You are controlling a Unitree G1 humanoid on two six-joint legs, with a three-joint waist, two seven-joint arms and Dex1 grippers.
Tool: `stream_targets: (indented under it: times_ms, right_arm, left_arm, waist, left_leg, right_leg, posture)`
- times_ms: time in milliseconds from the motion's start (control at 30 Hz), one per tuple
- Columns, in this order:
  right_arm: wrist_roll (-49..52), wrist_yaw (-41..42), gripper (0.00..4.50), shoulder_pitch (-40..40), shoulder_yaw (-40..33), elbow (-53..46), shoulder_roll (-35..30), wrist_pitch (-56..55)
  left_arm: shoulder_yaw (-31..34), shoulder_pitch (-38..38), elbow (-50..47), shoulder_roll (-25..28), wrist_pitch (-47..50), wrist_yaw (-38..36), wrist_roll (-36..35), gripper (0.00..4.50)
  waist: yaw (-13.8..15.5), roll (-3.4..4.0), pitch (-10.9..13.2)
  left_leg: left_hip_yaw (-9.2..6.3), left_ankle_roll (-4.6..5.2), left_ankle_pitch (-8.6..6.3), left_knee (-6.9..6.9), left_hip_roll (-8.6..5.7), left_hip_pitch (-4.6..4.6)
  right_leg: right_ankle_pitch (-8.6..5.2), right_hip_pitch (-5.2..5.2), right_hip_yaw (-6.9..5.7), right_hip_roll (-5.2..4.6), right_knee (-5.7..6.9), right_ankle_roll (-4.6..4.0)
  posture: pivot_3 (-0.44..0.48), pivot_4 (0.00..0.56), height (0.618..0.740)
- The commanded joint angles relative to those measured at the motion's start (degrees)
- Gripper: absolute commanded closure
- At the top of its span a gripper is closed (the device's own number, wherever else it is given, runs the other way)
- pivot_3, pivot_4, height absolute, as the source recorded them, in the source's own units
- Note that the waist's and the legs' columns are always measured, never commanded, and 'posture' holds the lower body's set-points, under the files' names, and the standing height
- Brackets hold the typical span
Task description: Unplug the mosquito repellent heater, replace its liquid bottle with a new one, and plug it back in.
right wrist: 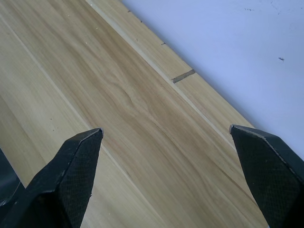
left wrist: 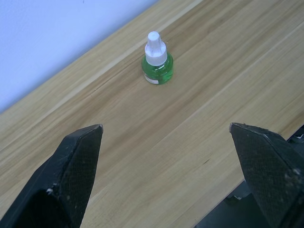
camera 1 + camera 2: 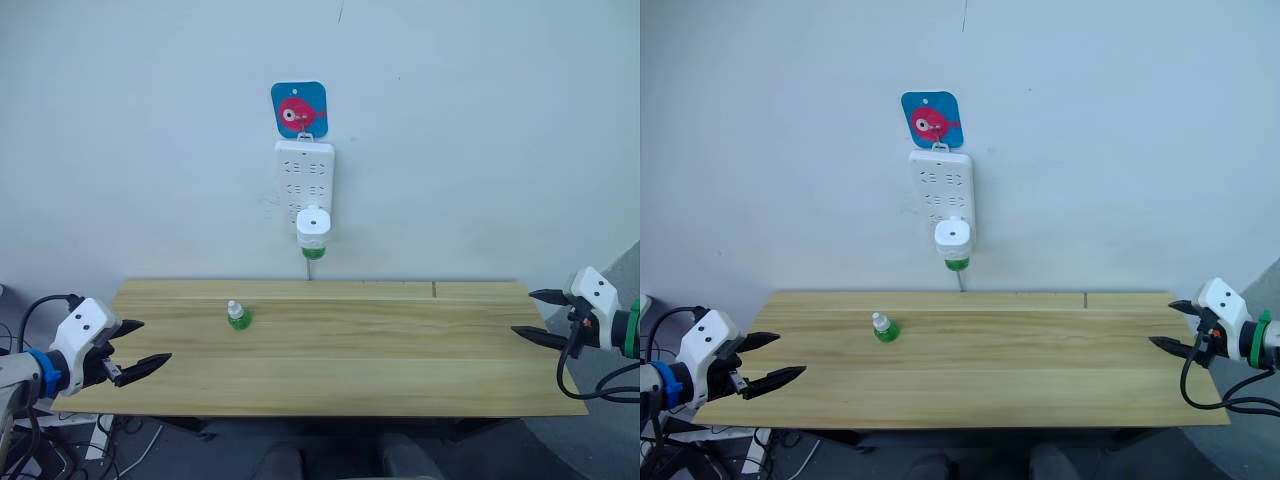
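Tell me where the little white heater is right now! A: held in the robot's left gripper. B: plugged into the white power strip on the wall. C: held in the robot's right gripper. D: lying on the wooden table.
B: the mosquito repellent heater sits plugged into the bottom of the power strip on the wall, above the table, while the left gripper and right gripper are both open and empty.
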Motion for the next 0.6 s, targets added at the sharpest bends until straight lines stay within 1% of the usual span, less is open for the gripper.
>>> stream_targets:
  times_ms: [33, 100, 200, 300, 433, 600]
  right_arm:
    - [0.7, 0.2, 0.04, -0.7, -1.3, -0.6, -0.3, -0.5]
    - [0.9, 0.0, 0.04, -0.2, -1.6, -1.3, -0.3, -0.2]
    - [1.1, -0.1, 0.04, 0.1, -1.7, -1.9, -0.3, 0.1]
    - [0.9, -0.4, 0.04, 0.3, -1.9, -2.1, -0.4, -0.2]
    - [0.7, -0.5, 0.04, 0.1, -1.9, -1.7, -0.5, -0.9]
    - [2.3, 0.0, 0.04, 0.0, -2.5, -2.3, -0.1, 0.8]
  left_arm:
    - [1.4, -0.9, -1.0, 0.9, 0.7, -0.8, -1.2, 0.0]
    - [1.7, -1.3, -1.2, 0.4, 1.1, -0.8, -1.8, 0.0]
    - [1.6, -2.1, -0.9, 0.2, 0.6, -2.6, -2.8, 0.0]
    - [3.2, -3.1, -1.2, -0.6, 0.5, -5.0, -6.2, 0.0]
    - [2.6, -4.5, 0.5, 0.1, 1.6, -3.6, -5.3, 0.0]
    - [1.8, -6.0, 3.7, 0.9, 0.1, -5.3, -4.5, 0.0]
  waist:
    - [0.0, 0.0, 0.0]
    - [0.0, 0.0, 0.0]
    - [0.0, 0.0, 0.0]
    - [0.0, 0.0, 0.0]
    - [0.0, 0.0, 0.0]
    - [-0.1, 0.0, 0.0]
  left_leg:
    - [0.0, 0.0, 0.0, 0.0, 0.0, 0.0]
    - [-0.01, 0.0, 0.0, 0.0, 0.0, 0.0]
    - [-0.01, 0.0, 0.0, 0.01, 0.0, 0.0]
    - [-0.01, 0.0, 0.0, 0.01, 0.0, -0.01]
    - [-0.02, 0.0, 0.0, 0.03, 0.0, 0.0]
    - [-0.03, 0.0, 0.0, 0.03, 0.0, 0.0]
  right_leg:
    - [0.0, 0.0, 0.0, 0.0, 0.0, 0.0]
    - [0.0, 0.0, -0.01, 0.0, 0.0, 0.0]
    - [0.0, 0.0, -0.01, 0.0, 0.0, 0.0]
    - [0.0, 0.0, -0.01, 0.0, 0.0, 0.0]
    - [0.0, 0.01, -0.02, 0.0, 0.01, 0.0]
    - [0.0, 0.01, -0.03, 0.0, 0.01, 0.0]
  posture:
    - [0.086, 0.055, 0.71]
    - [0.084, 0.055, 0.71]
    - [0.081, 0.055, 0.71]
    - [0.078, 0.055, 0.71]
    - [0.078, 0.055, 0.71]
    - [0.076, 0.059, 0.71]
